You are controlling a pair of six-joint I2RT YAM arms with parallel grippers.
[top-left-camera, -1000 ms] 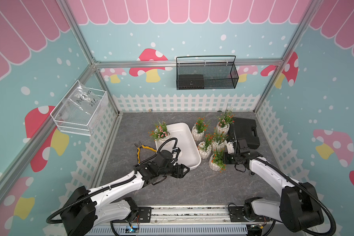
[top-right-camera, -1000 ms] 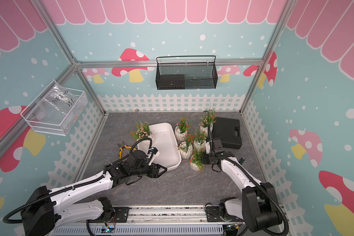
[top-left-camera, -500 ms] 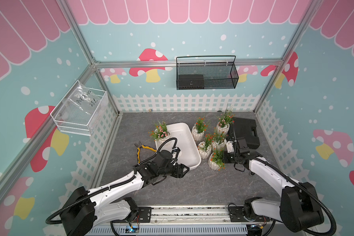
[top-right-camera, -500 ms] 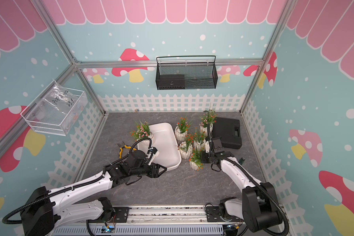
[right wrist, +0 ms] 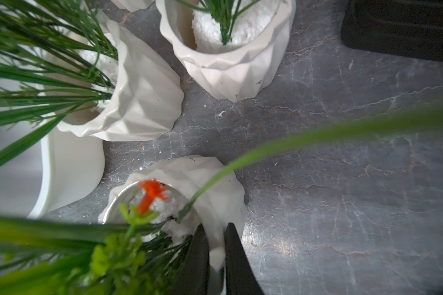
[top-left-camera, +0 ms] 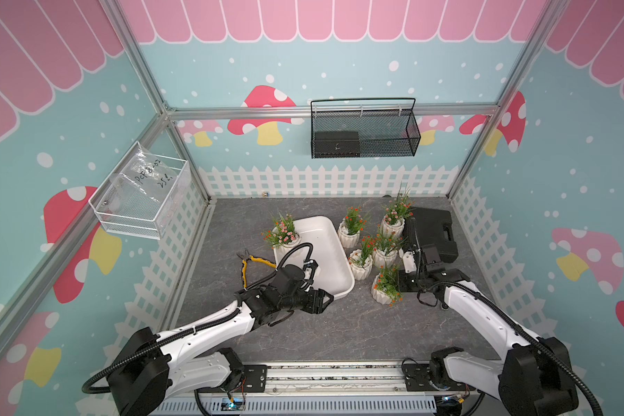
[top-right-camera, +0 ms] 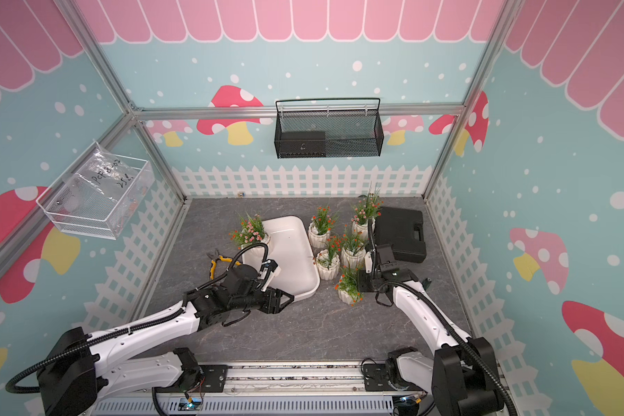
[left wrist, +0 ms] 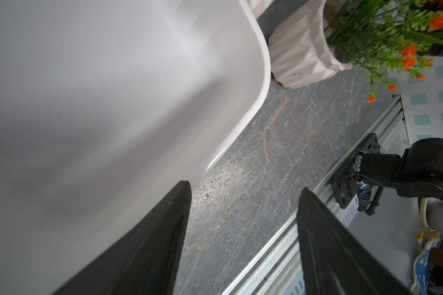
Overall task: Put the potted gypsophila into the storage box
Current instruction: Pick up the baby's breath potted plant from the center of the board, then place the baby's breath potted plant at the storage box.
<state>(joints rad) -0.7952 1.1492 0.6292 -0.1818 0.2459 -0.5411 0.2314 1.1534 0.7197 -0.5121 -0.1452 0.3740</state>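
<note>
I see a plain white tray on a grey floor veined paler and rust. The near pot, like every pot here, is ribbed white, with green sprigs and orange-red blossoms; the left plant adds pink. Black: case, mesh basket. Yellow handles: pliers. Teal, dotted white, red mushrooms: walls.

Over the last second we see that the right gripper has drawn its jaws in the final bit, so they now pinch the wall of the nearest pot, one inside the rim and one outside. In the top views the right arm seems to have edged very slightly right; whether the pot itself shifted we cannot tell.
</note>
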